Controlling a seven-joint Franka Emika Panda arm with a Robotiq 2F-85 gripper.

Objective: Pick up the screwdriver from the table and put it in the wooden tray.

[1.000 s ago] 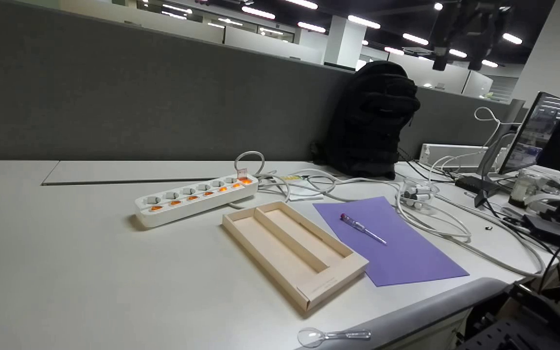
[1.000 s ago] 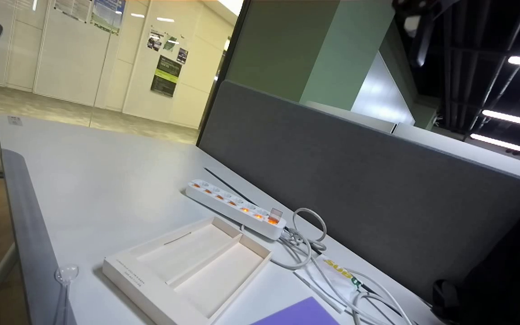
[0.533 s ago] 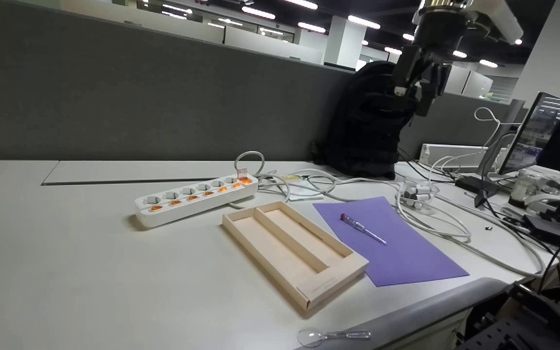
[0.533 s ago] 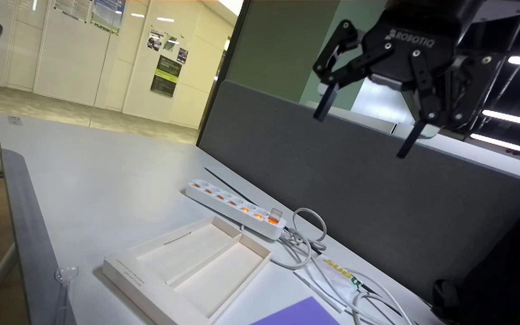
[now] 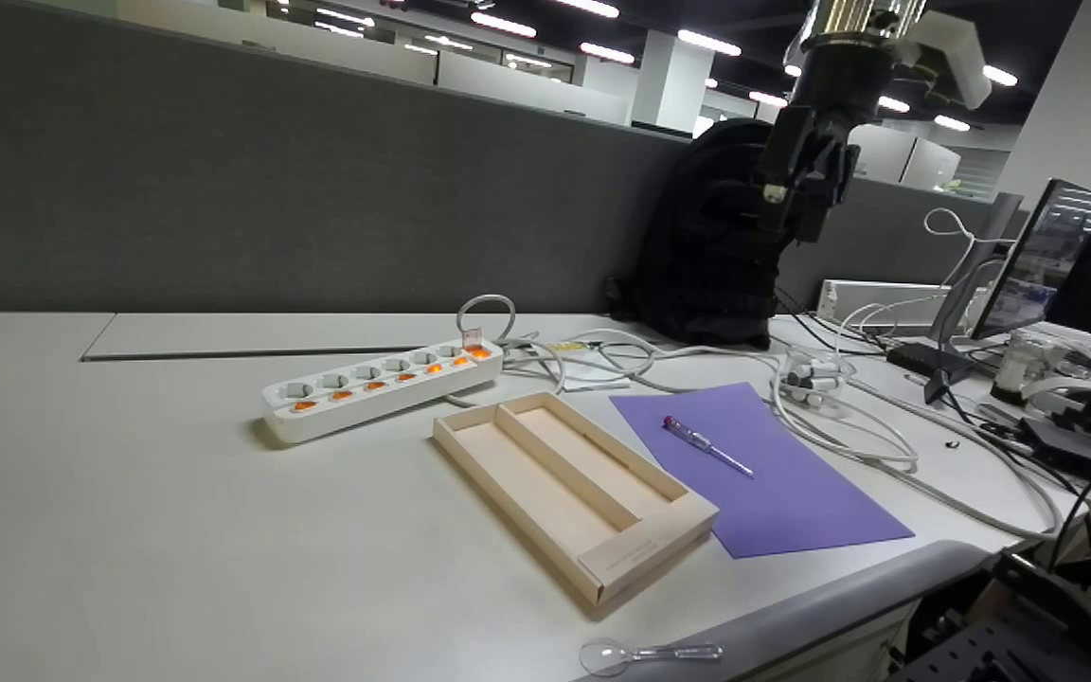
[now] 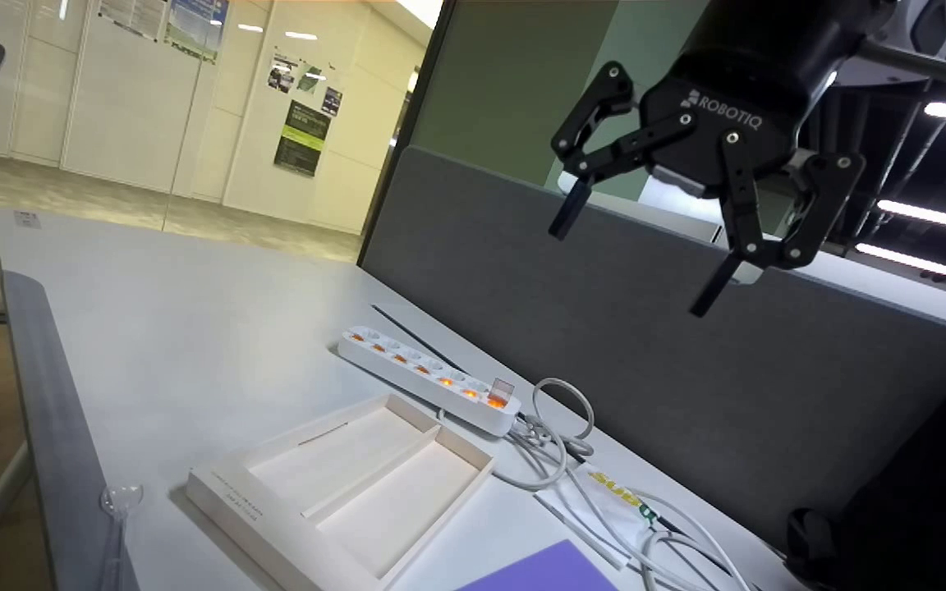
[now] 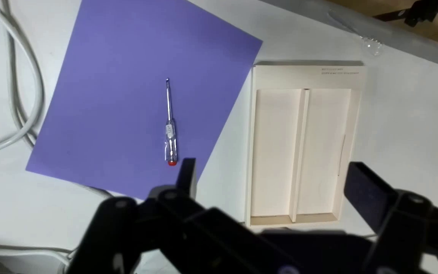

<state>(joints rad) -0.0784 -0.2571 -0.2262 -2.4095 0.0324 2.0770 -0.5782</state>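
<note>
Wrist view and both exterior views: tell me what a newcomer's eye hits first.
Probably the purple mat beside the wooden tray, with the red-ended screwdriver lying on it. Next, perhaps, the black gripper, open above the pale table. In both exterior views, orange switches dot the white power strip near the tray.

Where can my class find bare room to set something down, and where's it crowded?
In an exterior view, bare table lies left of the wooden tray, in front of the power strip. The purple mat is bare around the screwdriver. Cables crowd behind the tray and beside the mat.
</note>
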